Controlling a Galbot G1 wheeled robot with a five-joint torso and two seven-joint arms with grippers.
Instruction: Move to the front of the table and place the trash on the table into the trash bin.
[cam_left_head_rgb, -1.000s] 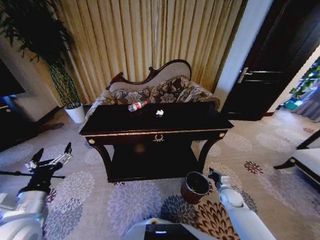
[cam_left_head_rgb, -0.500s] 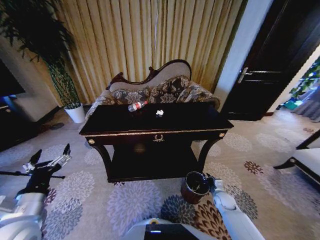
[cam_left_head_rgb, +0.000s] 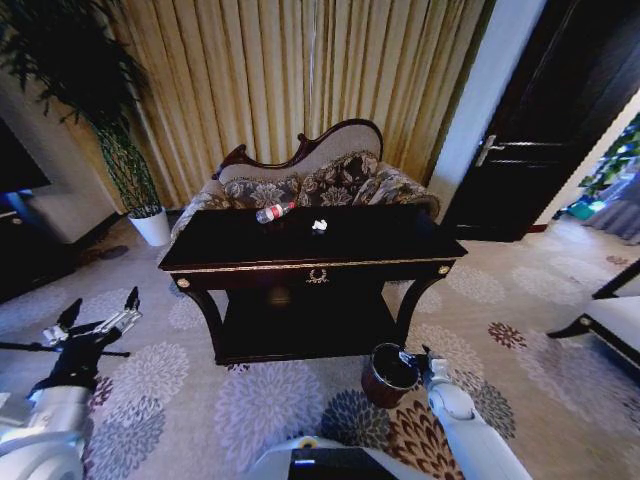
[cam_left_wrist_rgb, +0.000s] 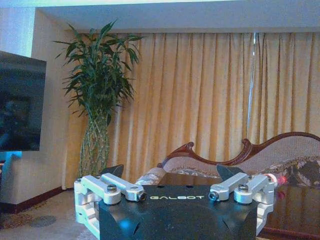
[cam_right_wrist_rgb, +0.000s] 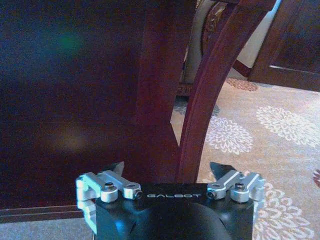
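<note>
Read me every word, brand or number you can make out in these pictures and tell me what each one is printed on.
"GALBOT": on the black body of the left gripper.
"GALBOT": on the black body of the right gripper.
The bottle on the table has a red label, too small to read.

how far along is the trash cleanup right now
Done: the robot faces the front of the table. In hand: nothing; the left gripper is open and empty, raised beside the table, and the right gripper is open at the bin's rim. Left: the bottle and the paper scrap lie on the tabletop.
</note>
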